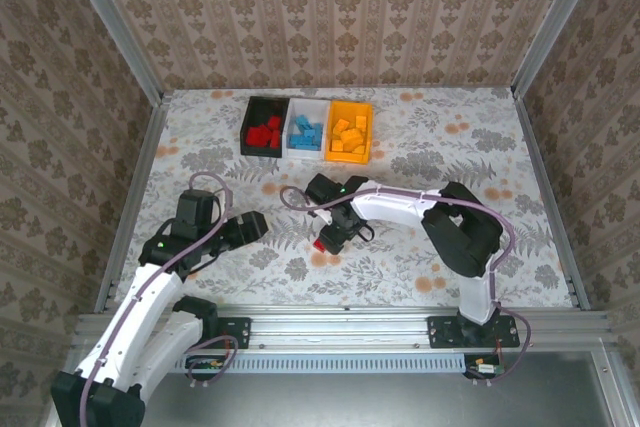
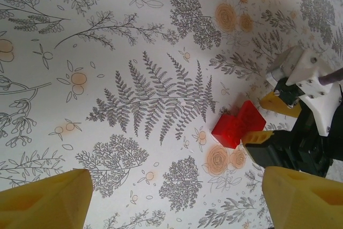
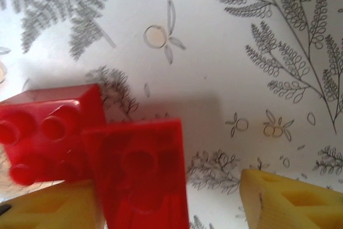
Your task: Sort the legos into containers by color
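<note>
Two red legos [image 3: 51, 132] lie together on the floral table. One shows its studs. The other [image 3: 139, 175] lies on its side, hollow underside toward the camera. My right gripper [image 3: 171, 202] is open around that second brick, which rests against the left finger [image 3: 48, 210]; a gap separates it from the right finger [image 3: 289, 199]. From above, this gripper [image 1: 335, 235] hangs over the red legos [image 1: 327, 244]. My left gripper [image 1: 252, 225] is open and holds nothing, left of the bricks. In the left wrist view the red legos [image 2: 238, 127] sit at the right gripper's fingertips [image 2: 258, 138].
Three containers stand in a row at the back: a black one [image 1: 250, 119] with red legos, a white one [image 1: 307, 152] with blue ones, an orange one [image 1: 350, 156] with yellow ones. Metal rails edge the table on the left and right.
</note>
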Motion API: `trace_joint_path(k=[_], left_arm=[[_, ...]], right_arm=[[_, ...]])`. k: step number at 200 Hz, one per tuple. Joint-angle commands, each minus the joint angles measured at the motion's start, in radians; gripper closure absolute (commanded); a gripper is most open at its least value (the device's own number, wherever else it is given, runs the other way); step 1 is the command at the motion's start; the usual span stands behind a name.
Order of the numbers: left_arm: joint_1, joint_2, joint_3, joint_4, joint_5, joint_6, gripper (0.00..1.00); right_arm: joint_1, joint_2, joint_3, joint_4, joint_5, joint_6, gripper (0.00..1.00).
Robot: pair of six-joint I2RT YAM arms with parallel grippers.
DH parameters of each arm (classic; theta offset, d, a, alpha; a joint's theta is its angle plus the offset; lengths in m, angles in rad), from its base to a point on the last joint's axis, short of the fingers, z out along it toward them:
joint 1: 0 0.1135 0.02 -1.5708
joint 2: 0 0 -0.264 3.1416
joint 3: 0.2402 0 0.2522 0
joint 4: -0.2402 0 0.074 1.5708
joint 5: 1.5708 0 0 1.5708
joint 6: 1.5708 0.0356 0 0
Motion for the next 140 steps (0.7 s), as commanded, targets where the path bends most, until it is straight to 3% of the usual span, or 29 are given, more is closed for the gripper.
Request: trace_joint_path(k=[1,40,96,119,140], left_arm=[[0.013,0.007,0.005,-0.015,0.001,0.028,0.16],[0.023,0.009,0.005,-0.014,0.006,0.029,0.16],[0.027,0.017,-0.001,0.012,0.018,0.025,0.15],[0.027,0.022,-0.001,0.022,0.025,0.022,0.15],[0.028,0.022,-0.004,0.033,0.033,0.019,0.15]], right_arm=[[-0.011,0.031,0.038,0.007,-0.009,-0.014,0.4],[-0.019,0.027,0.047,-0.002,-0.01,-0.022,0.57],[-0.091,-0.118,-0.052,0.017,-0.032,0.013,0.67],[-0.179,-0.219,-0.125,0.071,-0.159,0.08,0.68],[-0.288,-0.329,-0.189,0.165,-0.391,0.198,0.68]])
